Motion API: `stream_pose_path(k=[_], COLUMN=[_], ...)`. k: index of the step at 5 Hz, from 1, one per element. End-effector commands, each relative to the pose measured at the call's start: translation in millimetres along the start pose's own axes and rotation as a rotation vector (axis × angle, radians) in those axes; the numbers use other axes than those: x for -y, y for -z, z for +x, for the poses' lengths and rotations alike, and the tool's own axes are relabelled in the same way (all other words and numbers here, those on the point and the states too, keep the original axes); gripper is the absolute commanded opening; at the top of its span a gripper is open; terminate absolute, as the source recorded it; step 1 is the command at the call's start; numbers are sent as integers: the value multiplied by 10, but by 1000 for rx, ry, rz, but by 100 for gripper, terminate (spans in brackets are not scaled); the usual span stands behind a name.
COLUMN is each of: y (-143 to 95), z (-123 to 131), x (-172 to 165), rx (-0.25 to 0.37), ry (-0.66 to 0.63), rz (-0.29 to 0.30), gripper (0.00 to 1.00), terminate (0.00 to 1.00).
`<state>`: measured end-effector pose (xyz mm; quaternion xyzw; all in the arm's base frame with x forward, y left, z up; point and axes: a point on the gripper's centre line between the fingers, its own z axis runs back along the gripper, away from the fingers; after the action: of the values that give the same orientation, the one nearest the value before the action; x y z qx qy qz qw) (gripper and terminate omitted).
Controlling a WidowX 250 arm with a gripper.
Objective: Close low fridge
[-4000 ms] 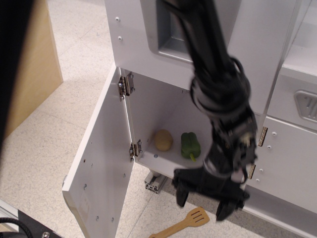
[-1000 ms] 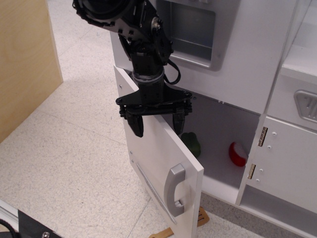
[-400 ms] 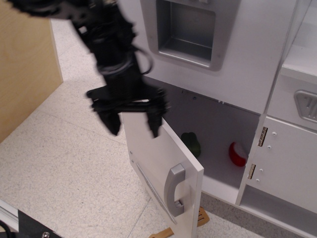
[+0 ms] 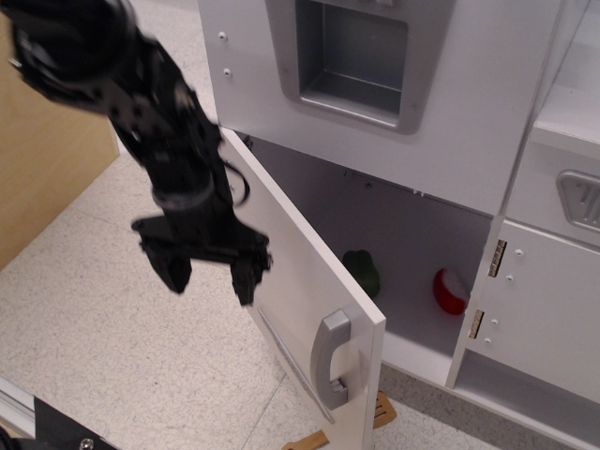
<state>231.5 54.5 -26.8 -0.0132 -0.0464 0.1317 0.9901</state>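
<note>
The low fridge point(image 4: 412, 234) is the white compartment under the dispenser panel. Its tall white door point(image 4: 309, 281) stands about half open, swung out toward me, with the grey bar handle point(image 4: 330, 361) near its free edge. Inside, a green pepper point(image 4: 364, 273) and a red item point(image 4: 450, 292) lie on the white floor. My black gripper point(image 4: 211, 277) is open and empty. It hangs to the left of the door, on its outer side, with the right finger point(image 4: 249, 277) close to the door face; I cannot tell whether it touches.
The white panel with the grey recessed dispenser point(image 4: 352, 56) is above the fridge. A smaller white cabinet door with brass hinges point(image 4: 539, 309) stands at the right. A wooden board point(image 4: 47, 169) stands at the left. A wooden spatula point(image 4: 375, 417) lies on the speckled floor under the door.
The door swung from wide open to about half open. My gripper moved from the right across to above the door, then down and left to its outer side. The door has held still since.
</note>
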Motion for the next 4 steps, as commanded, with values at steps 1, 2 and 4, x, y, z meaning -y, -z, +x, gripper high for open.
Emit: stream_pose_path(k=[1,2,4], y=[353,458,526], z=[136,243,483], x=[179,385,728], rx=[6,-2,17], ry=[-62,-90,-143], rz=[-36,-61,-101], gripper=[100,100,100], terminate=[0,0,0])
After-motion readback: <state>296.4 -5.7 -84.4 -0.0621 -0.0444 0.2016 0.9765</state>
